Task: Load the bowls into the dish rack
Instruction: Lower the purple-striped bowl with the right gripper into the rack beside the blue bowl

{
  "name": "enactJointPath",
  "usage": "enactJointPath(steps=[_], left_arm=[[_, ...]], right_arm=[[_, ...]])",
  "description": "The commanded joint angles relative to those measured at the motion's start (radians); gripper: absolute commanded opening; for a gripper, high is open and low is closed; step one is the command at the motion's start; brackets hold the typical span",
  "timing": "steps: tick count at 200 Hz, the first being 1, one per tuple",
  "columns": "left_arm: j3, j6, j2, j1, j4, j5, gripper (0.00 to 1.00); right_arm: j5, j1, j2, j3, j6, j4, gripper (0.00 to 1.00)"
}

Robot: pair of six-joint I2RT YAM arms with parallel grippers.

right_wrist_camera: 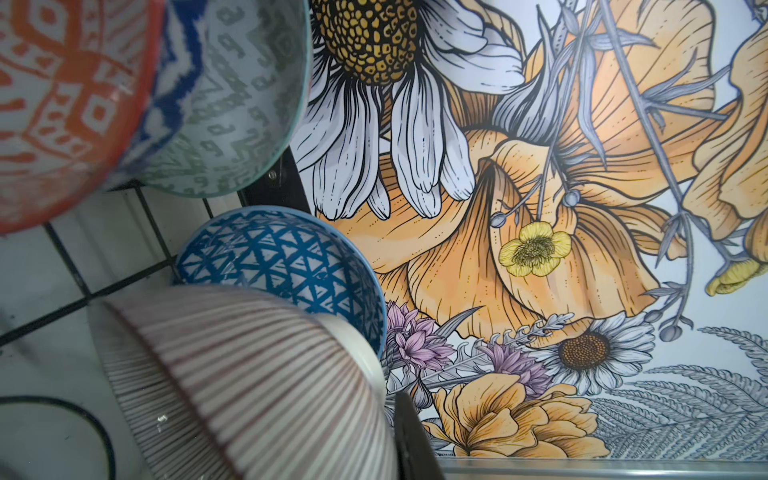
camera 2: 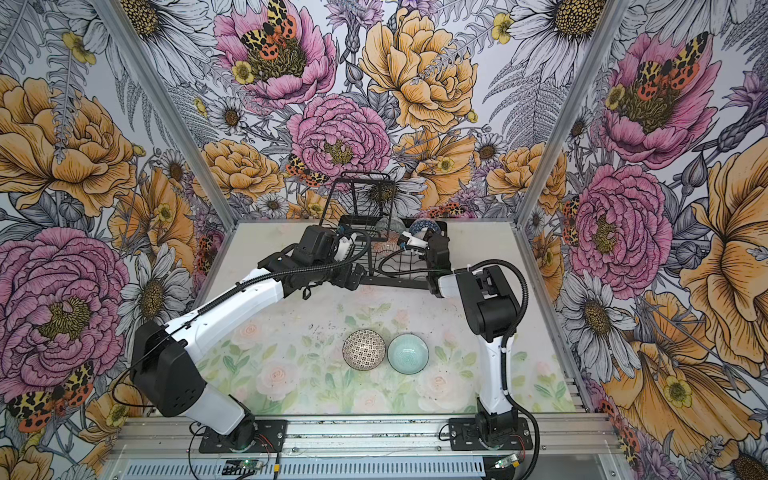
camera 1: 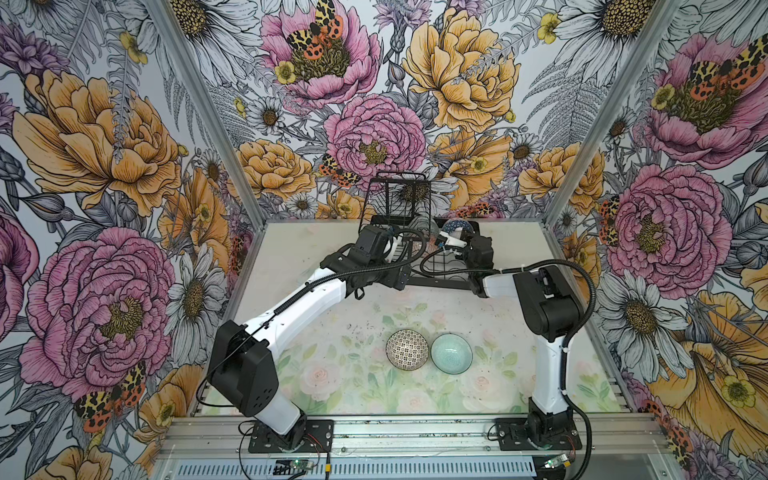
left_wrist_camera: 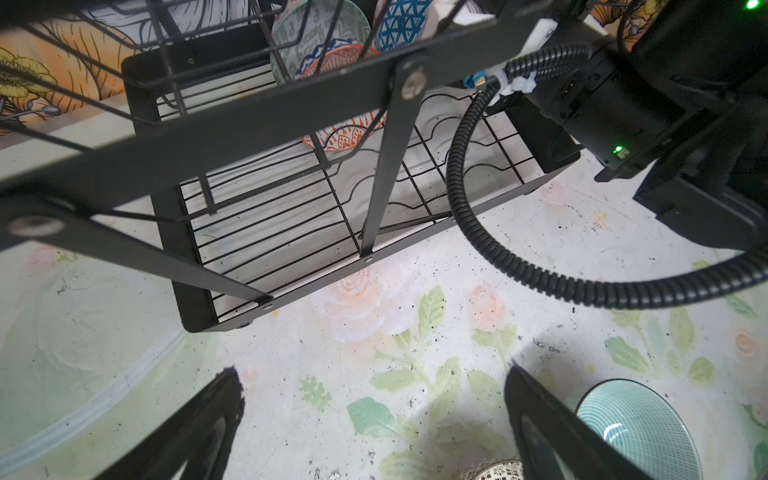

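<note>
The bench (camera 1: 316, 257) is pale, printed across its near half with faded pink roses and green leaves, and speckled with dark marks. Wallpaper (camera 1: 104, 137) of large orange, pink and white flowers with spotted moths covers the three walls, which meet at aluminium posts (camera 1: 203, 104). Along the near edge runs an aluminium rail (camera 1: 415, 434), then a slotted grey panel (camera 1: 415, 469) and a small circuit board (camera 1: 293, 464) with a green light.

The dish rack (camera 1: 440, 286) is jammed at its far end: four bowls (left_wrist_camera: 320, 37) packed in, a pink-striped bowl (right_wrist_camera: 249, 386) held there too, left arm (camera 1: 307, 299) and right arm (camera 1: 548, 307) hung over it. Near slots (left_wrist_camera: 270, 224) are left open. Up front only the tiled bowl (camera 1: 407, 350) and teal bowl (camera 1: 451, 354) intrude.
</note>
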Motion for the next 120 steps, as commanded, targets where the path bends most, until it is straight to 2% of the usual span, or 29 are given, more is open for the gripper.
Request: enactJointPath(steps=[1,120], left_arm=[[0.016,0.019,0.009,0.01,0.004,0.018,0.99],[0.003,0.019,-0.003,0.01,0.005,0.009,0.99]], right_arm=[[-0.016,-0.008,0.002,0.024,-0.012,0.083,0.0],[-0.015,-0.006,0.016,0.0,-0.03,0.04,0.0]])
